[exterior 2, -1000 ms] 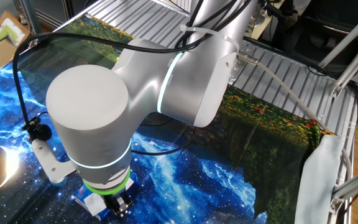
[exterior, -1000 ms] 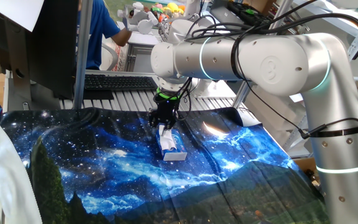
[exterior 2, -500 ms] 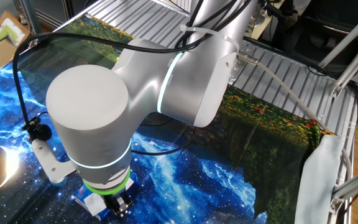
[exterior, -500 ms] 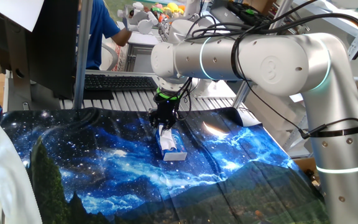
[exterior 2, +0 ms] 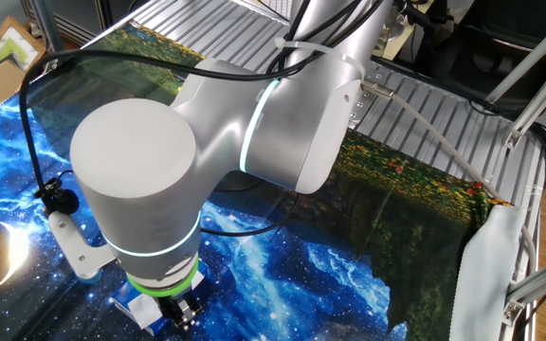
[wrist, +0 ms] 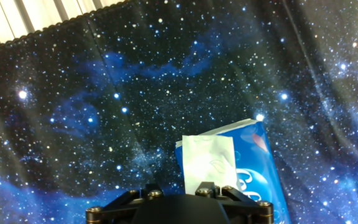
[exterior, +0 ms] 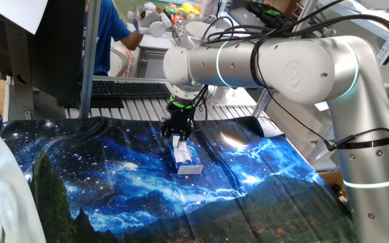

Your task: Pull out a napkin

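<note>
The small blue-and-white tissue pack point(exterior: 189, 164) lies on the galaxy-print cloth point(exterior: 113, 175) near the table's middle. The napkin point(exterior: 179, 148), a thin white sheet, stands up out of the pack's top. My gripper point(exterior: 178, 137) points straight down just above the pack and is open. In the hand view the napkin point(wrist: 209, 158) rises from the pack point(wrist: 267, 167) to the gripper point(wrist: 207, 186) at the bottom edge. In the other fixed view the arm hides most of the pack point(exterior 2: 143, 310), and the gripper point(exterior 2: 186, 318) shows at the bottom edge.
The galaxy-print cloth covers the table, with wrinkles near its back edge point(exterior: 100, 121). A keyboard point(exterior: 130, 88) and a monitor point(exterior: 46, 47) stand behind the table. A person in blue point(exterior: 110, 34) is at the back. Metal slats point(exterior 2: 444, 123) show at the table's far side.
</note>
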Action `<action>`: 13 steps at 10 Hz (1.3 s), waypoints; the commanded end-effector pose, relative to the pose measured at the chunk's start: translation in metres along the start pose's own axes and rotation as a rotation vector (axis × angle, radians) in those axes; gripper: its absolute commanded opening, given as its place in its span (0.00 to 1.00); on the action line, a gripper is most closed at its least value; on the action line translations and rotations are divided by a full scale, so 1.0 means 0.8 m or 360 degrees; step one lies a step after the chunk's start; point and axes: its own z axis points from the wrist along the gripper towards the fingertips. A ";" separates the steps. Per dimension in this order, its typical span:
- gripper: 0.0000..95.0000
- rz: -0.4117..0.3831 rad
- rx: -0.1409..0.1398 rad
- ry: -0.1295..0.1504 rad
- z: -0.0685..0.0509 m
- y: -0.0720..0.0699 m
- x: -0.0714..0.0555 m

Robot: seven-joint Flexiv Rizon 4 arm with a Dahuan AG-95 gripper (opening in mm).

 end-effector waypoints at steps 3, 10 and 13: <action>0.40 -0.0002 0.0000 0.0000 0.003 0.002 -0.001; 0.40 -0.0004 -0.0002 0.0002 0.004 0.002 -0.002; 0.40 -0.0004 0.0000 0.0001 0.005 0.002 -0.002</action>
